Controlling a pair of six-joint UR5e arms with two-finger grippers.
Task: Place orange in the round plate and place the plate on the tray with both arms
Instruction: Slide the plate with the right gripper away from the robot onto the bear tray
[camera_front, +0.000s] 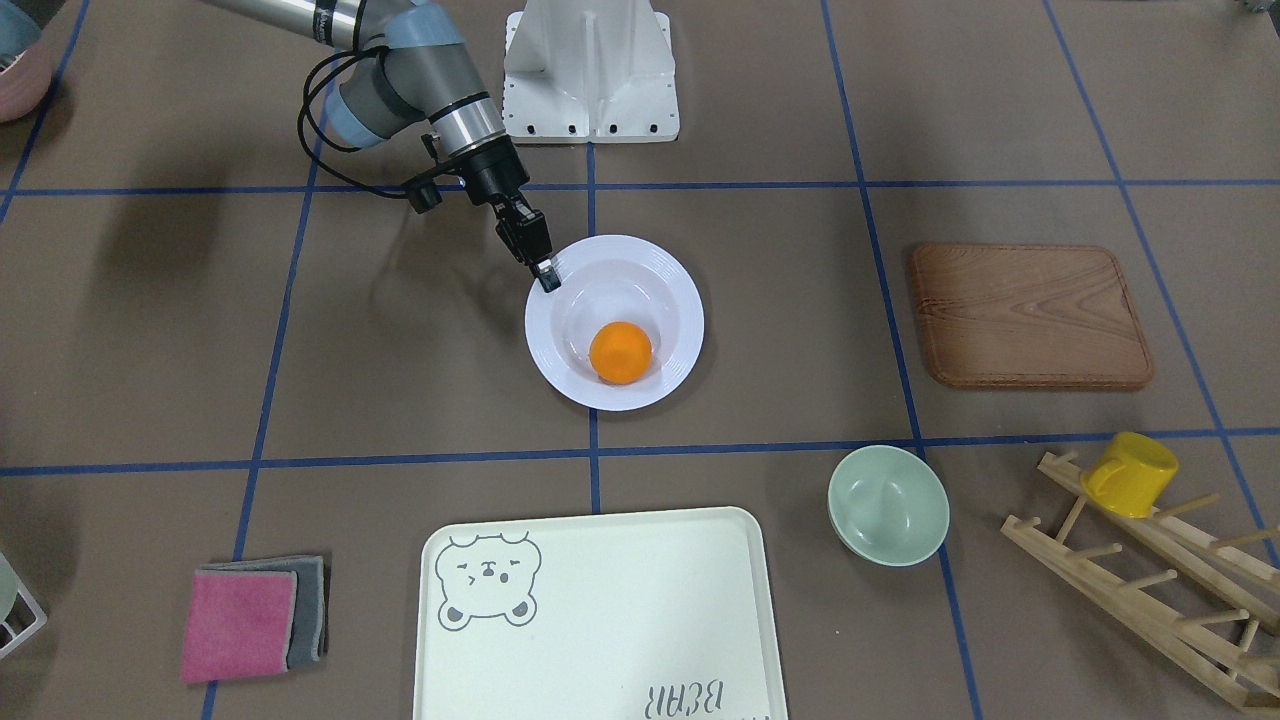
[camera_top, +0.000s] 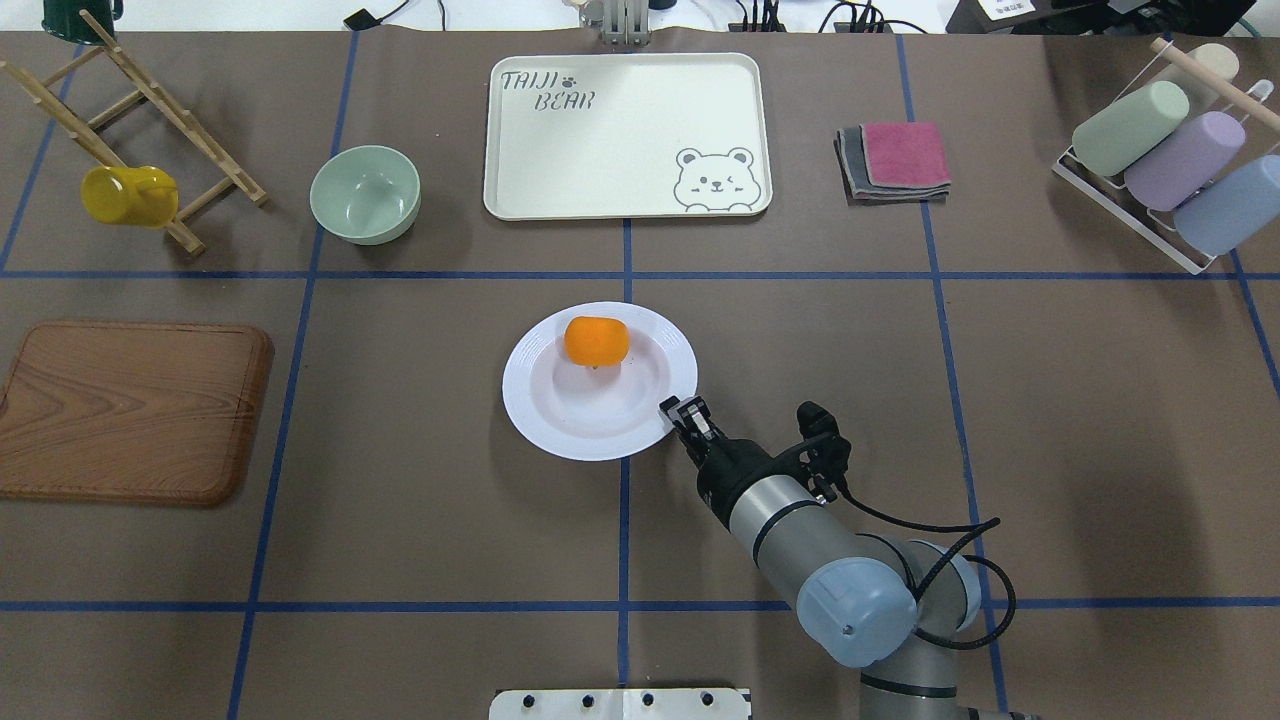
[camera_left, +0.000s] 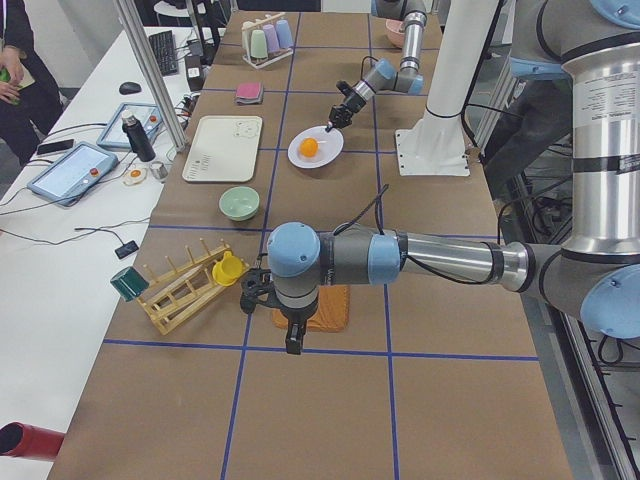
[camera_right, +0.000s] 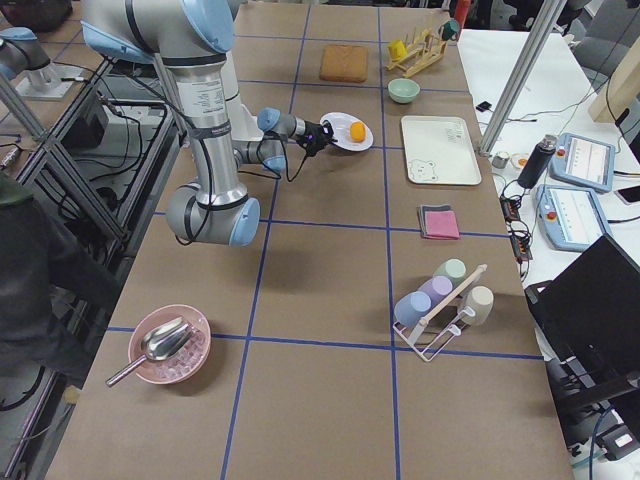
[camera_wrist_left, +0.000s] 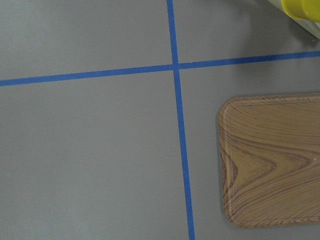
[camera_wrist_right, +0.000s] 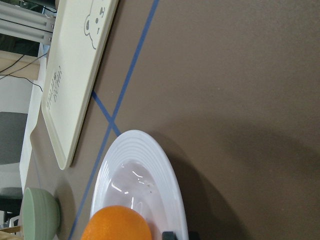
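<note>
The orange (camera_front: 620, 352) lies in the sunken centre of the round plate (camera_front: 680, 300), which rests flat on the table's middle. My right gripper (camera_front: 546, 280) is at the plate's rim on the robot's side. In the right wrist view its dark fingertips (camera_wrist_right: 170, 234) straddle the rim (camera_wrist_right: 165, 170), closing on it. The cream bear tray (camera_front: 620, 600) lies beyond the plate, bare. My left gripper (camera_left: 292, 345) hangs above the table beside the wooden board (camera_wrist_left: 272, 160), far from the plate. Whether it is open or shut cannot be told.
A pale-green bowl (camera_front: 888, 505) sits beside the tray. A wooden rack with a yellow mug (camera_front: 1130, 475) stands at the far left corner. Folded pink and grey cloths (camera_front: 250, 620) and a cup rack (camera_top: 1160, 160) are on the right. A person (camera_left: 15, 50) stands at a side bench.
</note>
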